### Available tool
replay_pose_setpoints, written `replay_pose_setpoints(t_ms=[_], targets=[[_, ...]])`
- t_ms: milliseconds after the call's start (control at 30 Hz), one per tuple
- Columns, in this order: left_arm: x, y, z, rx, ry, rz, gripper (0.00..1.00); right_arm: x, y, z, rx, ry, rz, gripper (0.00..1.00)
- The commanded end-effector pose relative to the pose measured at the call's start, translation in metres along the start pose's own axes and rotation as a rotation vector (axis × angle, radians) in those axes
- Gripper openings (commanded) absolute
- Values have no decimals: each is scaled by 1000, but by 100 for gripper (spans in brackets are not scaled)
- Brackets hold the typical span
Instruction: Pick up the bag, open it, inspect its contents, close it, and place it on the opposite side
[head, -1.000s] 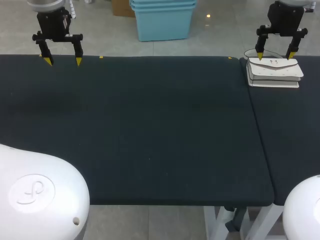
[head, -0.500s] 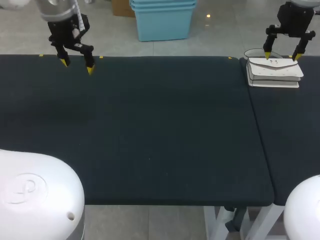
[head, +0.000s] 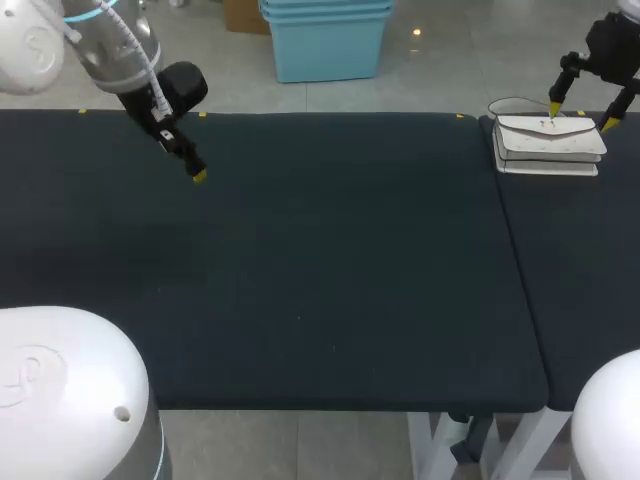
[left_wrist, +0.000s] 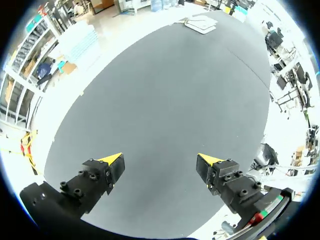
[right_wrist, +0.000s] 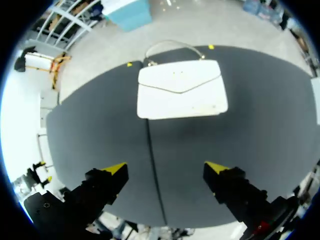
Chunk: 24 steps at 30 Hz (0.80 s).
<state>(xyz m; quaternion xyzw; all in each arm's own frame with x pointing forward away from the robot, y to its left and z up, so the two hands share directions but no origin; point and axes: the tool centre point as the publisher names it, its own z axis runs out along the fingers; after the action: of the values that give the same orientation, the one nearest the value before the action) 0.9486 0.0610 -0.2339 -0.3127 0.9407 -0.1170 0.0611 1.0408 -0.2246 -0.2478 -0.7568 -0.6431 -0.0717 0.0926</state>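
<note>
- 2 tools, the left gripper (left_wrist: 160, 160) and the right gripper (right_wrist: 166, 167), have their fingers spread and hold nothing.
- The white bag (right_wrist: 182, 90) lies flat at the far right of the table (head: 300, 250), just ahead of the right gripper.
- For a good pickup, the right gripper should line up over 1 edge of the bag and come down squarely.
- No writing on the bag can be read.
</note>
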Motion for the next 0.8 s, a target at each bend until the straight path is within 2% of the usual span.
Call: replay_pose_setpoints(t_ms=[33,300,600,800], targets=[[6,1,9,363,98,453,100,-14,9,7,-2,63,31,100],[13,-4,17,489,213,574,100,-33,20,15,-26,98,108,100],[24,-14,33,532,298,681,100,-52,36,24,-64,125,146,100],[30,-18,38,553,329,718,100,-57,51,31,-63,133,143,100]])
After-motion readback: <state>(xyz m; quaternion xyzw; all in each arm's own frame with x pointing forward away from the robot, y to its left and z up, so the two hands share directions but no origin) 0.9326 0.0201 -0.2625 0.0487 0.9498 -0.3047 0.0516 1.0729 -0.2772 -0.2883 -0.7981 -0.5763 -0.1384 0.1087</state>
